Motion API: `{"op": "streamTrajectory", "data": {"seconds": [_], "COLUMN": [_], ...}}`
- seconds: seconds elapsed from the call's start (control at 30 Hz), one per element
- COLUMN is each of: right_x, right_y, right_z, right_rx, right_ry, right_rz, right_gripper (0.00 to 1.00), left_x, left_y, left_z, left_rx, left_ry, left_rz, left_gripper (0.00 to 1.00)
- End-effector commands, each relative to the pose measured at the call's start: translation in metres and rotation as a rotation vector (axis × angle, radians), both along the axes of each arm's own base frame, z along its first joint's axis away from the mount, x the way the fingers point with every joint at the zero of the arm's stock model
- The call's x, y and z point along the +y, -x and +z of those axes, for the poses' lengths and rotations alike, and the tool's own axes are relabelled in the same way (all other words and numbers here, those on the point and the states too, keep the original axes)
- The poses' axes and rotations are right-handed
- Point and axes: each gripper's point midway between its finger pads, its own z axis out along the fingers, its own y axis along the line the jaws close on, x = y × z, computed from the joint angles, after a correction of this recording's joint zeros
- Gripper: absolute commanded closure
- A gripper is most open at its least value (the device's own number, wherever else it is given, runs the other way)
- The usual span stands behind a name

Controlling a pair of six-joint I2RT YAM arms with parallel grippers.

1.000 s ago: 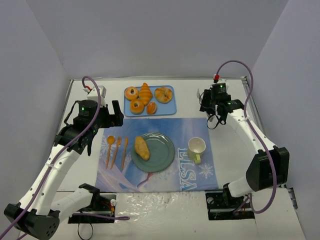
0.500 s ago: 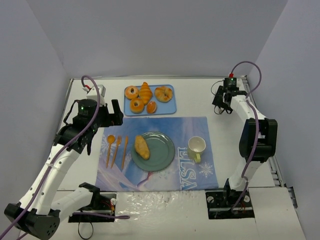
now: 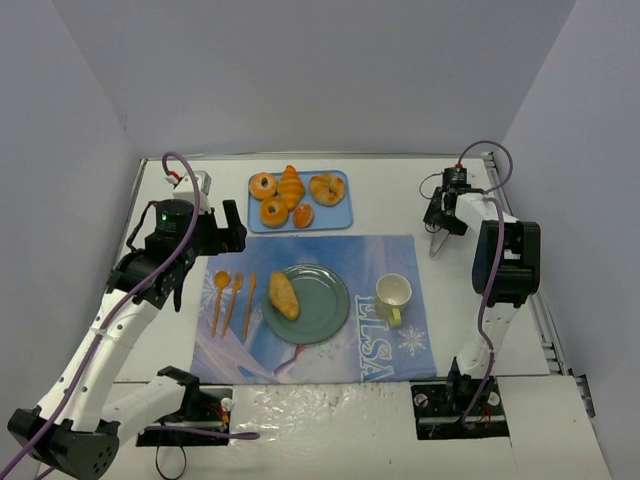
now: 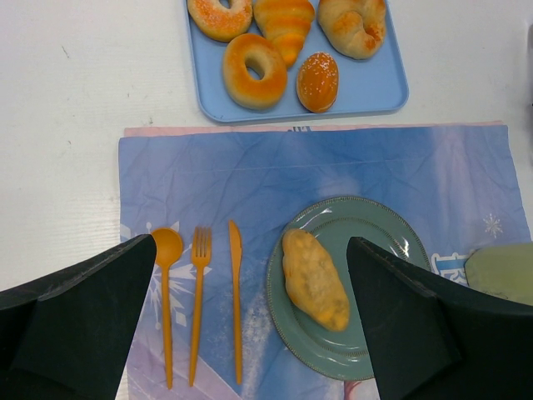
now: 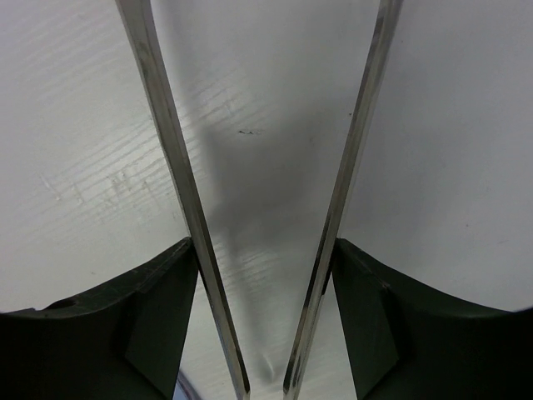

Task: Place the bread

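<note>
cup [image 4: 502, 268]: clipped by the left wrist view's right edge
doughnut [image 4: 218, 14]: top cut off
placemat [image 4: 250, 175]: bottom edge out of frame

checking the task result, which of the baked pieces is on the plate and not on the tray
The smooth oval bread roll lies alone on the green plate. The two ring pastries, the croissant and the others sit on the blue tray.
</note>
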Motion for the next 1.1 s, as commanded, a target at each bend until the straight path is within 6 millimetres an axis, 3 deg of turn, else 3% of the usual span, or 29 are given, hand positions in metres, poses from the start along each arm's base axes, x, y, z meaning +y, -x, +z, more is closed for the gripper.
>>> {"op": "streamTrajectory", "data": {"seconds": [0.0,0.27,0.6,0.73,0.87,1.07], "right_x": [-0.013,-0.013,-0.013,-0.004,0.006,0.06], "right_y": [-0.017,-0.011,-0.007,-0.003,0.003,0.018], "right_z": [0.011,-0.002,0.039,0.069,0.112,0.171], "right_rx": [-0.054,-0.021,-0.102,-0.168,-0.266,-0.414], "right_ry": [0.048,0.053,0.076,0.076,0.065,0.005], "right_rz": [-0.03,-0.032,-0.045,-0.031,-0.009,0.127], "right_gripper": [0.37,0.24,0.11,0.01,0.0,0.0], "left_x": [0.0,0.0,0.001,0.001,0.001,0.002], "left_y": [-0.007,-0.007,-0.008,-0.008,-0.008,-0.008], "left_z": [0.025,0.023,0.023,0.022,0.022,0.022], "left_rx": [-0.084,-0.081,-0.08,-0.078,-0.077,-0.078], "left_ry": [0.029,0.026,0.024,0.023,0.023,0.02], "left_rz": [0.008,0.009,0.011,0.011,0.011,0.016], "left_gripper": [0.03,0.03,0.03,0.03,0.03,0.03]}}
